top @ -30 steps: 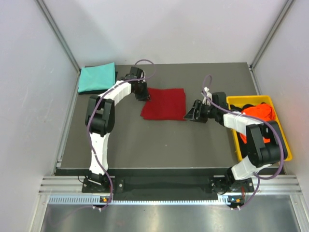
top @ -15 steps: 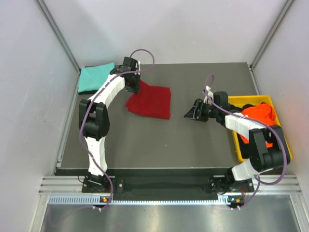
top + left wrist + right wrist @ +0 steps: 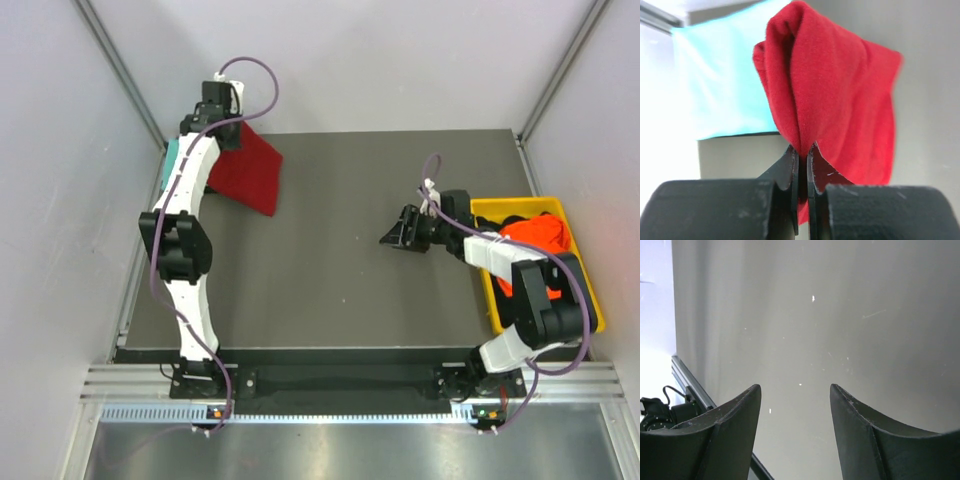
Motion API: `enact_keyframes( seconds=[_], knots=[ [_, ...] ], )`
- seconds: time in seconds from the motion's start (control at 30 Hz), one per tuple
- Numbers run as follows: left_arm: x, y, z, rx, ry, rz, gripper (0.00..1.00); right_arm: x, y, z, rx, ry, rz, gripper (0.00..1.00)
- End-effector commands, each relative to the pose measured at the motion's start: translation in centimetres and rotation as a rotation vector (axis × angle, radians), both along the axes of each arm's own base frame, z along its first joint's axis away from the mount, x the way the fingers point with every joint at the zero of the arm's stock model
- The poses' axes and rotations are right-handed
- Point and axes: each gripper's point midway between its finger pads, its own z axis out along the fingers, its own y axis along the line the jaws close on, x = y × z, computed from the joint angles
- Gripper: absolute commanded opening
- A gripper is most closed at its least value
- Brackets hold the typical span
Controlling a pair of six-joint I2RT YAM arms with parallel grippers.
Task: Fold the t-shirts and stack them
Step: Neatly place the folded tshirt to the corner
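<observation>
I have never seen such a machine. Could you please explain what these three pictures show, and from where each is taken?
These are two robot arms bolted at the near edge of a dark table. The wide picture looks down from above; the other two come from cameras on the wrists. The left gripper is shut on a dark red t-shirt, which hangs from it near a teal t-shirt at the far left corner. The right gripper is open, holding nothing. A yellow bin on the right holds an orange t-shirt.
</observation>
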Motion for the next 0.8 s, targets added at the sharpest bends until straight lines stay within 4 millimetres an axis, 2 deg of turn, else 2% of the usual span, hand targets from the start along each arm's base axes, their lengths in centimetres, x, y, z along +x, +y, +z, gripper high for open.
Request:
enact_keyframes(
  seconds=[0.0,0.03,0.13,0.23,0.3,0.47,0.63,0.67,0.7,0.73,0.77],
  knots=[
    [2.0,2.6,2.4,0.068,-0.090,0.007,0.00,1.5,1.0,1.4,0.032,-0.063,0.026,0.58],
    [2.3,3.8,2.5,0.080,-0.099,0.026,0.00,1.6,1.1,1.2,0.033,-0.057,0.030,0.58],
    [3.1,5.8,2.9,0.096,-0.135,0.055,0.00,2.0,1.2,0.9,0.034,-0.060,0.032,0.58],
    [4.3,7.2,3.4,0.134,-0.195,0.078,0.00,2.3,1.2,0.5,0.034,-0.053,0.028,0.58],
    [5.0,7.3,3.5,0.136,-0.219,0.079,0.00,2.4,1.3,0.1,0.033,-0.047,0.028,0.58],
    [6.0,6.9,5.3,0.099,-0.316,0.082,0.00,2.8,1.3,-0.1,0.028,-0.039,0.027,0.58],
    [7.2,7.5,7.2,0.109,-0.397,0.128,0.00,3.1,1.1,-0.6,0.017,-0.034,0.022,0.58],
    [7.6,7.7,6.2,0.115,-0.374,0.133,0.00,3.1,1.1,-0.6,0.017,-0.032,0.022,0.58],
    [7.7,7.8,6.3,0.117,-0.374,0.143,0.00,3.2,1.0,-0.9,0.015,-0.027,0.021,0.58],
    [7.8,8.1,7.3,0.119,-0.391,0.161,0.00,3.2,1.1,-0.9,0.015,-0.024,0.022,0.58],
    [7.8,8.2,7.5,0.117,-0.393,0.171,0.00,3.2,1.0,-1.0,0.016,-0.022,0.022,0.58]
  ],
)
